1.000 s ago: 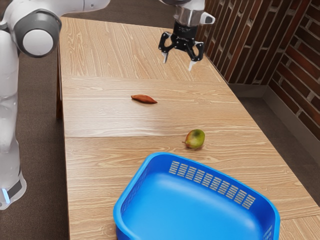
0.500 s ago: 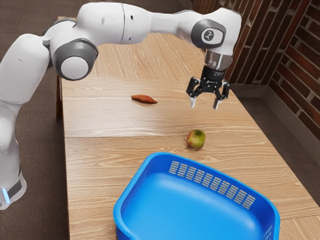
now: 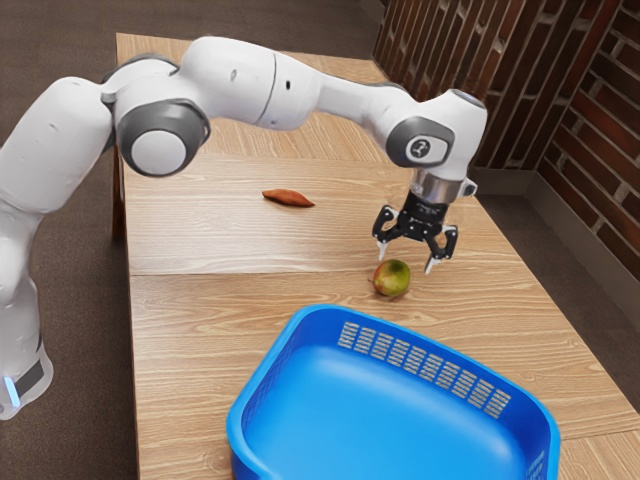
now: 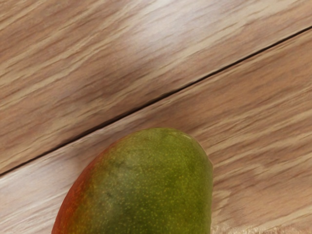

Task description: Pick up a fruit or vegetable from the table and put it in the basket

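Mango [image 3: 391,278] lay right of the exterior view's centre, near gripper [image 3: 406,260] | fingers stood apart | sweet potato [image 3: 288,198] lay upper centre-left | blue basket [image 3: 380,410] stood lower right

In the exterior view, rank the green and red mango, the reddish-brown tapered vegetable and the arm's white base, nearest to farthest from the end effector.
1. Mango, right by the end effector.
2. Tapered vegetable, toward the exterior view's left.
3. White base, at the exterior view's far left.
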